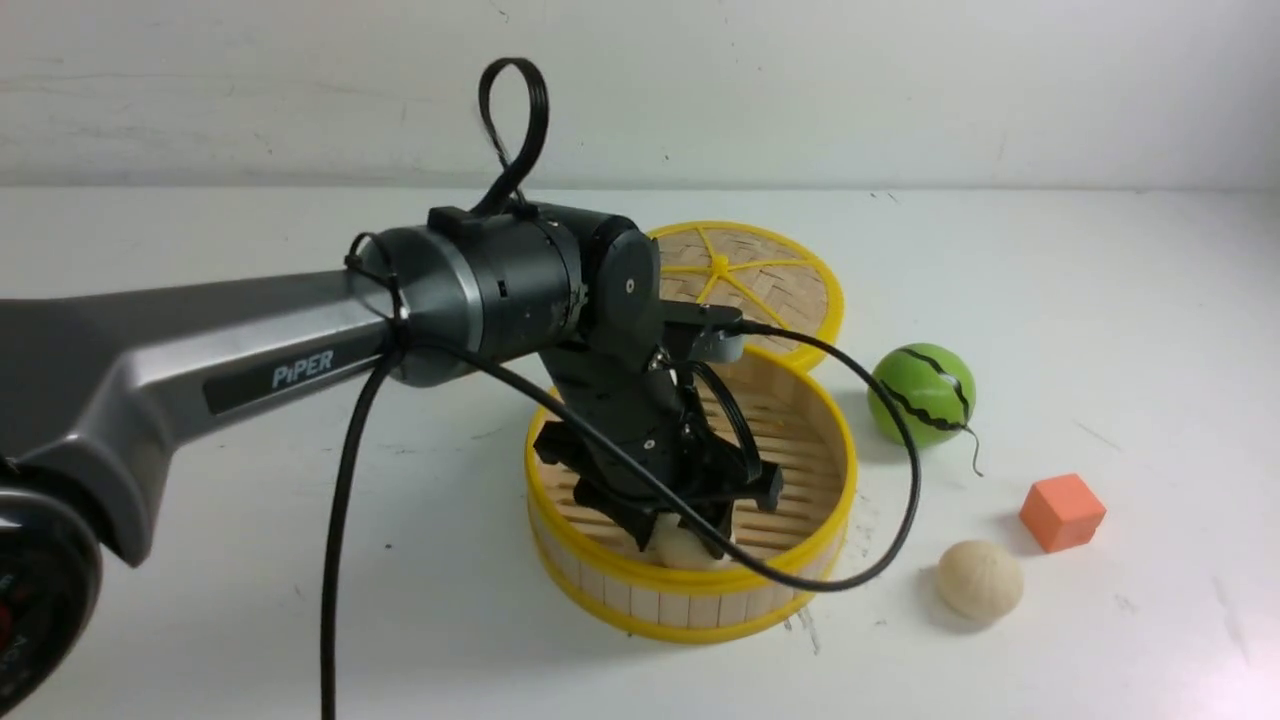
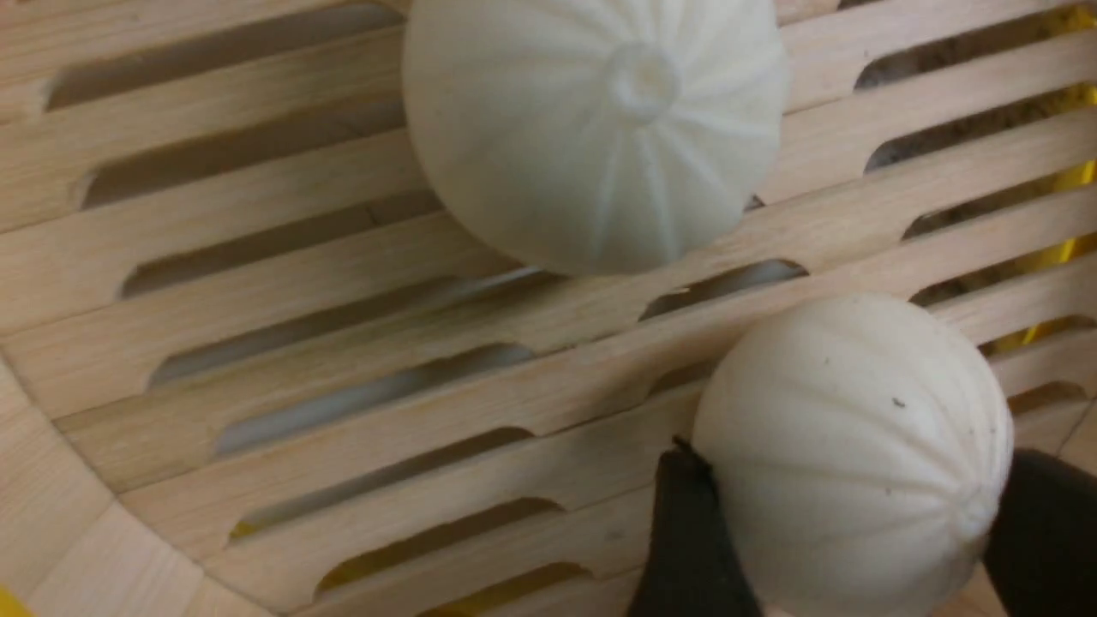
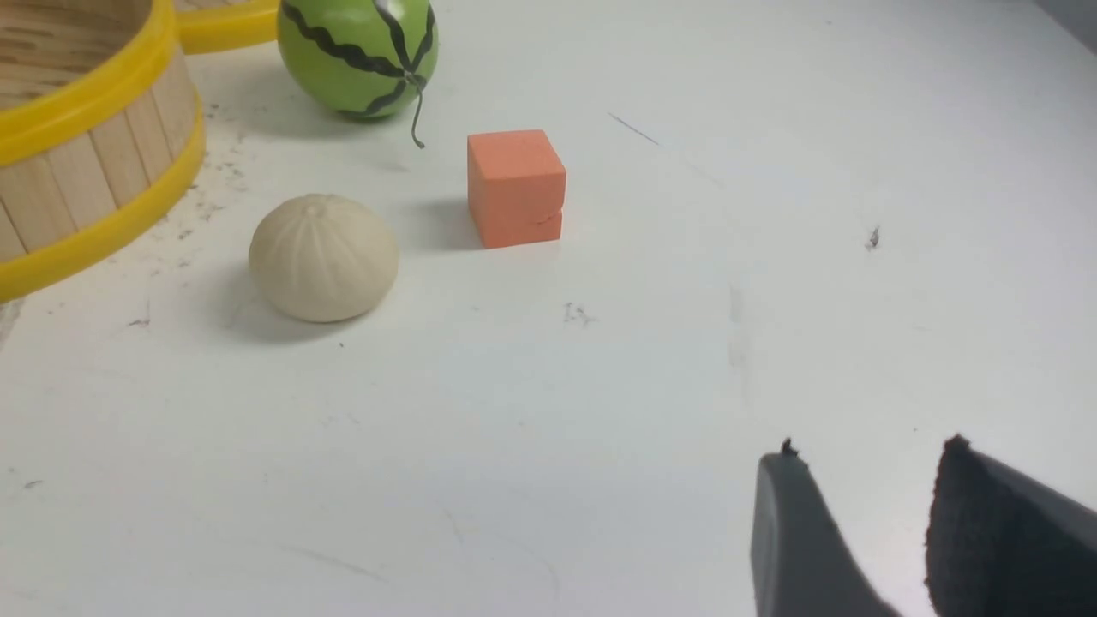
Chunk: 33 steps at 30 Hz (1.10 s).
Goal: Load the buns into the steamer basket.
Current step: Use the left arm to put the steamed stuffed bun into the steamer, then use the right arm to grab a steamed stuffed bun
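The steamer basket (image 1: 838, 498) stands at the table's middle, and my left gripper (image 1: 690, 528) reaches down inside it near the front wall. In the left wrist view two pleated cream buns lie on the slatted floor (image 2: 343, 343). One bun (image 2: 600, 128) lies free. The other bun (image 2: 848, 454) rests between the spread fingers of my left gripper (image 2: 857, 450), round and unsquashed. A third bun (image 1: 979, 580) (image 3: 323, 257) sits on the table right of the basket. My right gripper (image 3: 870, 450) hovers open over bare table, far from that bun, with nothing between its fingers.
The woven yellow-rimmed lid (image 1: 760, 270) lies flat behind the basket. A green watermelon ball (image 1: 922, 393) (image 3: 360, 51) and an orange cube (image 1: 1062, 511) (image 3: 515, 184) sit to the basket's right, close to the third bun. The left arm's cable (image 1: 900, 440) loops over the basket's right rim.
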Each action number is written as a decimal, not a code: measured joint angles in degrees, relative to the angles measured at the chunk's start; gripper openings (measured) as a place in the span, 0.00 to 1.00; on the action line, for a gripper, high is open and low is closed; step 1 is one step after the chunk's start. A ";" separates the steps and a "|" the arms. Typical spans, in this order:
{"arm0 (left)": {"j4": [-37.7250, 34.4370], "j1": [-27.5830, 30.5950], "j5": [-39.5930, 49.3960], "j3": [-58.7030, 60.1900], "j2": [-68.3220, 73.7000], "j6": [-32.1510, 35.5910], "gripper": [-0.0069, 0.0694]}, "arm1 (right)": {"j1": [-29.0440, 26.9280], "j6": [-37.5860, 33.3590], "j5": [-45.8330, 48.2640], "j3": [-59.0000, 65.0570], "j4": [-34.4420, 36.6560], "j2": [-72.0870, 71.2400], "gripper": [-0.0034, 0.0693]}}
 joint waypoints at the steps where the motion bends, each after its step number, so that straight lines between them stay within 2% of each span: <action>1: 0.93 0.00 0.86 -0.28 -0.05 -0.12 0.70 | 0.00 0.00 0.00 0.00 0.00 0.00 0.38; 8: 9.47 0.00 10.77 -5.26 -4.84 -3.83 0.72 | 0.00 0.00 0.00 0.00 0.00 0.00 0.38; 11: 12.85 0.00 17.06 -6.19 -10.87 -5.07 0.70 | 0.00 0.00 0.00 0.00 0.00 0.00 0.38; 15: 14.39 0.00 19.82 -5.78 -17.16 -5.55 0.66 | 0.00 0.00 0.00 0.00 0.00 0.00 0.38; 18: 14.82 0.00 20.37 -1.71 -26.95 -5.82 0.55 | 0.00 0.00 0.00 0.00 0.00 0.00 0.38; 19: 14.82 0.00 20.43 -0.98 -27.58 -5.90 0.54 | 0.00 0.00 0.00 0.00 0.00 0.00 0.38; 20: 14.82 0.00 20.71 2.33 -33.42 -6.80 0.47 | 0.00 0.00 0.00 0.00 0.00 0.00 0.38; 21: 14.82 0.00 20.71 2.78 -33.42 -6.80 0.46 | 0.00 0.00 0.00 0.00 0.00 0.00 0.38; 23: 14.96 0.00 19.98 8.36 -41.66 -8.17 0.37 | 0.00 0.00 0.00 0.00 0.00 0.00 0.38; 27: 14.99 0.00 14.27 20.13 -54.95 -9.73 0.23 | 0.00 0.00 0.00 0.00 0.00 0.00 0.38; 33: 14.99 0.00 3.80 37.37 -76.08 -11.07 0.09 | 0.00 0.00 0.00 0.00 0.00 0.00 0.38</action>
